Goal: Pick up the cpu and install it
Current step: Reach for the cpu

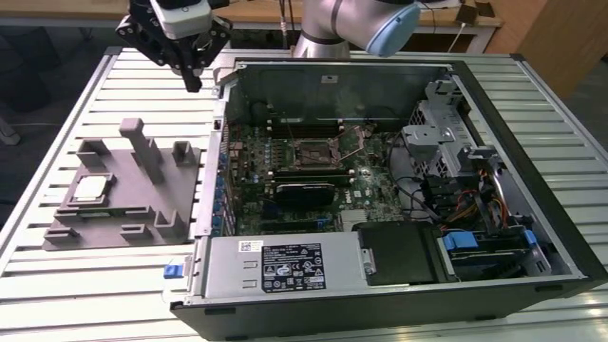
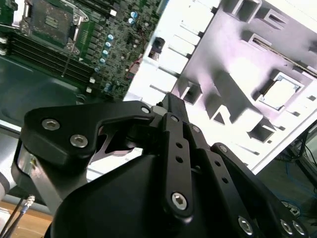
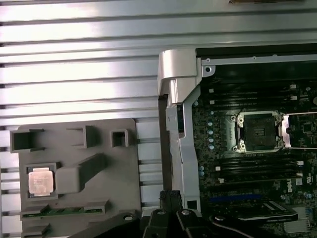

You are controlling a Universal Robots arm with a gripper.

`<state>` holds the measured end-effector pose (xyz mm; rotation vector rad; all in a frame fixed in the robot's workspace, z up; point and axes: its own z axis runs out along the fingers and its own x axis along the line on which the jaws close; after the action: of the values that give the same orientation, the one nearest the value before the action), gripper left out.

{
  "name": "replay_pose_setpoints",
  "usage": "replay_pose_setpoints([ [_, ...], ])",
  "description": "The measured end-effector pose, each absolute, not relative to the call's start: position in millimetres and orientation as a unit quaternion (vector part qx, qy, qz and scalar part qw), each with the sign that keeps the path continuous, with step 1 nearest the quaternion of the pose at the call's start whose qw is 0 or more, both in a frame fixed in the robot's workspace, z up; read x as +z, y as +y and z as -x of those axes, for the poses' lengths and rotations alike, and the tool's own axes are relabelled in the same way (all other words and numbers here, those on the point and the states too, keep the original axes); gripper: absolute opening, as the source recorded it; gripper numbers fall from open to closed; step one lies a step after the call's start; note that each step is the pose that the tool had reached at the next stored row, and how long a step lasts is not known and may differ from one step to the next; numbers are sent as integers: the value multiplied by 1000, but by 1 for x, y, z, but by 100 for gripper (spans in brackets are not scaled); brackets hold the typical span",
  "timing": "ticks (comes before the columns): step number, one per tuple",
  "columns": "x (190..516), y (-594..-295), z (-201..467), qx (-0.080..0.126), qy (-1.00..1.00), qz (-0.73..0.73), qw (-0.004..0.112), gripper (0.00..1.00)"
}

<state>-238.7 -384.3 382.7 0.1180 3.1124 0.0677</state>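
The cpu, a small square chip with a silvery top, lies flat in a recess of the grey plastic block on the exterior view's left. My gripper hangs high above the table near the case's back corner. It is well away from the chip, shut, with nothing in it. The black socket frame on the motherboard stands open and holds no chip.
The open computer case takes up the exterior view's right, with a power supply, drive cage and cables inside. Upright posts rise from the grey block. Everything rests on a ribbed metal table.
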Motion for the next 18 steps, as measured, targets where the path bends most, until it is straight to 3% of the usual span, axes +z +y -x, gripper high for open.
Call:
replay_pose_setpoints([
  [18, 373, -384, 280, 22, 999, -38, 13, 11],
])
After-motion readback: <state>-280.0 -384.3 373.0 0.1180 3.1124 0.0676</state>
